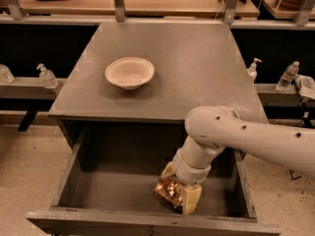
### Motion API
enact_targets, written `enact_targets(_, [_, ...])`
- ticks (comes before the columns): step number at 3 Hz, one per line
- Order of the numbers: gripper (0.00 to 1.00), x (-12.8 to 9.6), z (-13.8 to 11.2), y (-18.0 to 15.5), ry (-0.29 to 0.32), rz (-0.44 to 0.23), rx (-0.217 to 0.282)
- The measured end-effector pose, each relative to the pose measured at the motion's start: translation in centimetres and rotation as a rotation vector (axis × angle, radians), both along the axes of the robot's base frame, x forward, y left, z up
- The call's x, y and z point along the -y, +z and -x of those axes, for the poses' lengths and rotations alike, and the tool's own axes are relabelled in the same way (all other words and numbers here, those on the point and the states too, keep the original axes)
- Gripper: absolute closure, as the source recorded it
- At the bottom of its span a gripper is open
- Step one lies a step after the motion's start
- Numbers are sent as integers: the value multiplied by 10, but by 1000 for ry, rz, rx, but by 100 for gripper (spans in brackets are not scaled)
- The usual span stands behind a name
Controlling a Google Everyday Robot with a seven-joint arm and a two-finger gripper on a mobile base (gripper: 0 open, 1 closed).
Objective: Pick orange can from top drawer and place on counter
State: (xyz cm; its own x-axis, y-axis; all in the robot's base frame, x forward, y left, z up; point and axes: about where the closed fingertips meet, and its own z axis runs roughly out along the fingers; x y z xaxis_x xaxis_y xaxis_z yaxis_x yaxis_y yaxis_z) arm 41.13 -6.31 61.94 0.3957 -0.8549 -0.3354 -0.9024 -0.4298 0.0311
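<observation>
the gripper (pixel 178 194) reaches down into the open top drawer (pixel 69 173), near its front right corner. its cream fingers (pixel 193 200) are open around the orange can (pixel 165 193), one on each side, and the crinkled, shiny can sits low at the drawer floor (whether it rests on the floor or is just off it, i cannot tell). the pale arm (pixel 256 139) comes in from the right, over the drawer's right wall. on the dark-grey tabletop (pixel 197 68) behind the drawer, a cream shallow bowl (pixel 129 73) stands left of centre, well apart from the can.
</observation>
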Motion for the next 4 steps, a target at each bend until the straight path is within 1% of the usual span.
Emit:
enact_targets(1, [25,3,0,-6,1,27,-10])
enact_targets(2, [17,7,-1,-10,-3,45,-16])
enact_targets(3, [1,12,-2,-16,-12,71,-14])
enact_targets(4, [0,15,-2,-20,-4,101,-11])
